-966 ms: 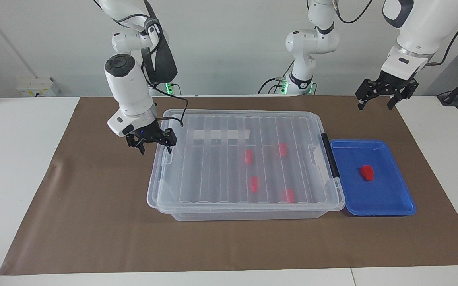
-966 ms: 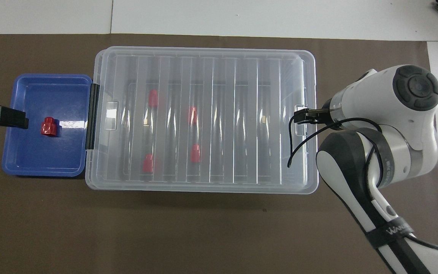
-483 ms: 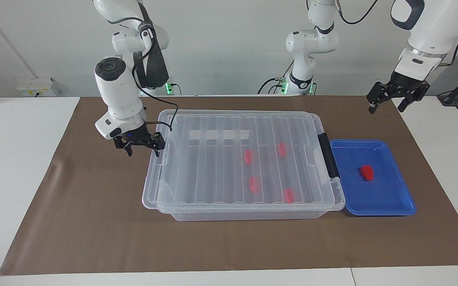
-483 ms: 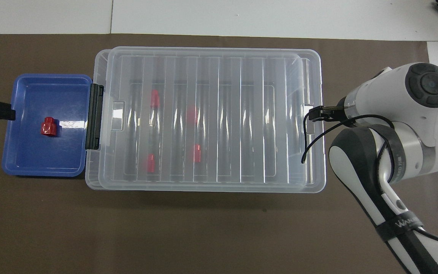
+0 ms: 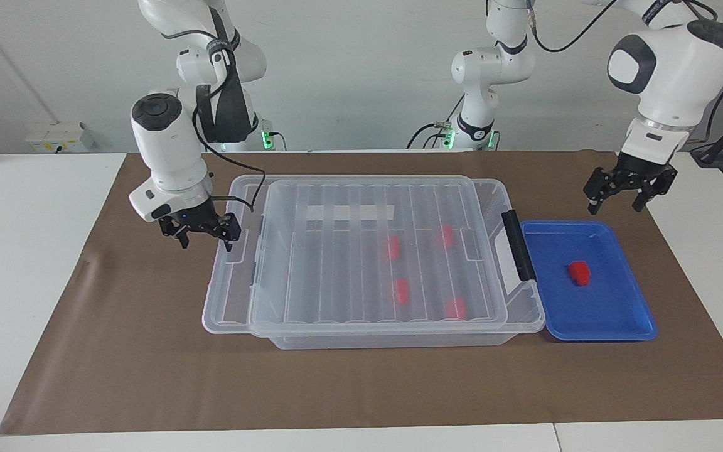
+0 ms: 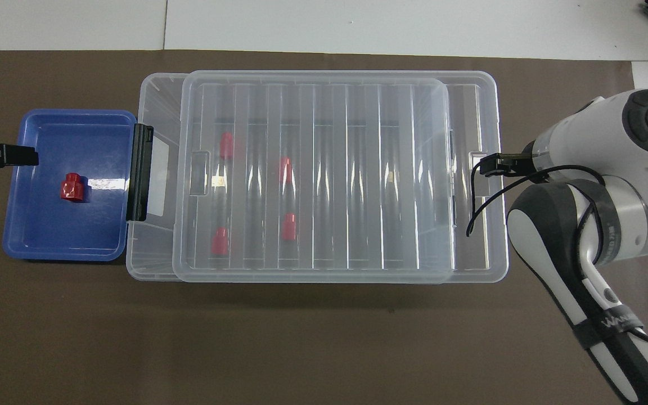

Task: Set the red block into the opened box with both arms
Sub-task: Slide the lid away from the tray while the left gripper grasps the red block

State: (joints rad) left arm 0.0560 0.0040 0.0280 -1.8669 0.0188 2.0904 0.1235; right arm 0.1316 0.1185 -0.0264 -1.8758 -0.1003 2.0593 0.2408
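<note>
My right gripper [image 5: 203, 236], jaws spread, hooks the ribbed translucent lid [image 5: 311, 295] of the clear plastic box [image 5: 393, 339]. My left gripper [image 5: 626, 191] hangs open over the blue tray [image 5: 612, 326], where the small red block [image 5: 580, 272] lies.

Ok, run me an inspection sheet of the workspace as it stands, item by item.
Surface: brown mat over white table.
Job's things: box with lid slid partly off toward the right arm's end; four red blocks inside; one red block in blue tray.
Clutter: nothing seen.
Claws: right claw at the lid's end, open; left claw above the tray's edge, open.
Cables: black cable looping over the lid.
Surroundings: white wall, wall socket.
</note>
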